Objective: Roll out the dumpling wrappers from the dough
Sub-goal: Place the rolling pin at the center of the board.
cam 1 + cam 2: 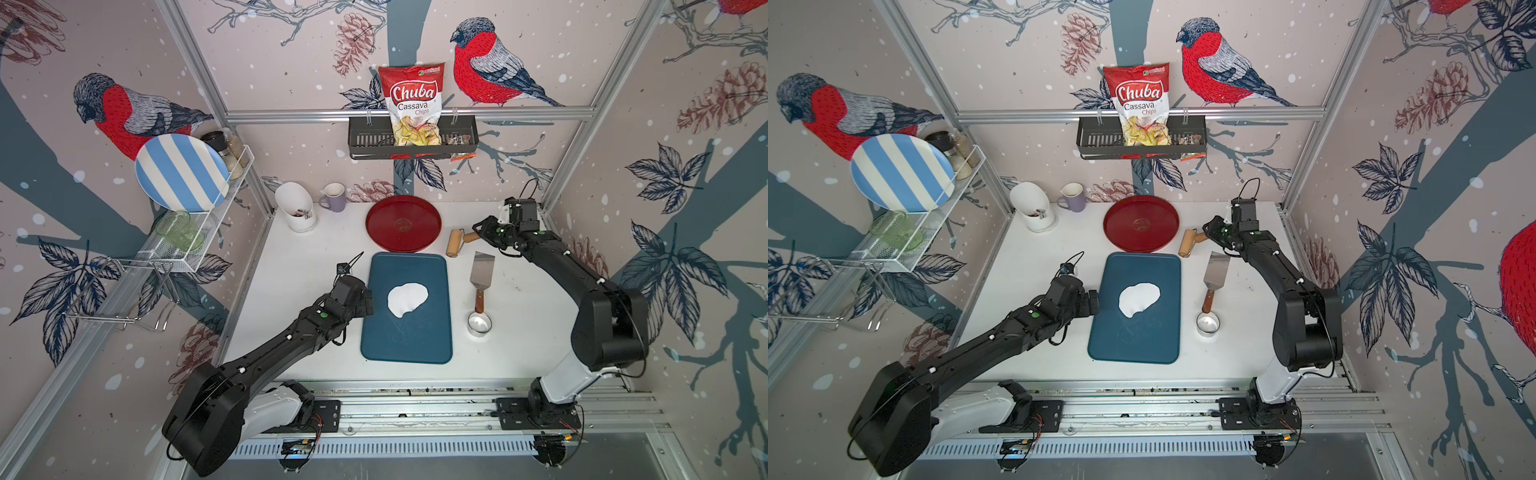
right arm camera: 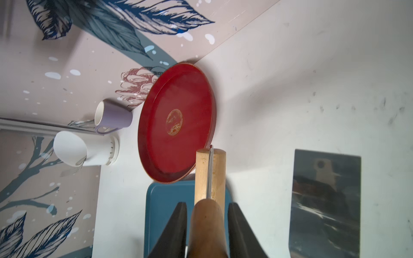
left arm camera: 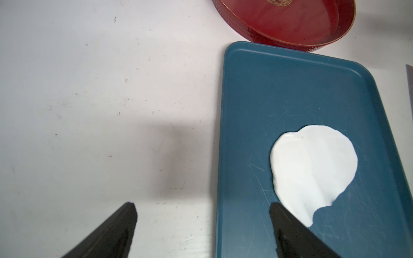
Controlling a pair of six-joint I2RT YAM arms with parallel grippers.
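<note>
dough [image 1: 407,299]: flat white patch, irregular outline with a notch in one edge, lying on the blue board [image 1: 415,345], slightly toward 12 o'clock from the board's centre. Nothing on top of it.

left tool [image 3: 202,206]: spread wide, nothing between the fingers. Sits at 9 o'clock of the dough, over the board's 9 o'clock edge. In both top views there's a gap between it and the dough; the left wrist view has one finger [image 3: 290,230] in front of the dough's edge (overlap only, can't tell height).

right tool [image 2: 207,204]: clamped on the brown handle of the wooden roller [image 1: 454,243], at 1 o'clock of the board. Roller barrel is just beside the red plate's rim (whether it rests on the desk or is lifted, can't tell).

red plate [image 1: 386,232]: empty, at 12 o'clock of the board, rim just off the board's far edge.

spatula [image 1: 481,270]: at 3 o'clock of the board, on the desk [image 1: 299,332], blade toward 12, wooden handle toward 6.

steel ring [image 1: 479,323]: at the spatula's handle end, at 4 o'clock of the dough, off the board.

Purple mug [image 1: 333,198] and white holder [image 1: 296,208]: back of the desk, at 11 o'clock, well apart from the board.
</note>
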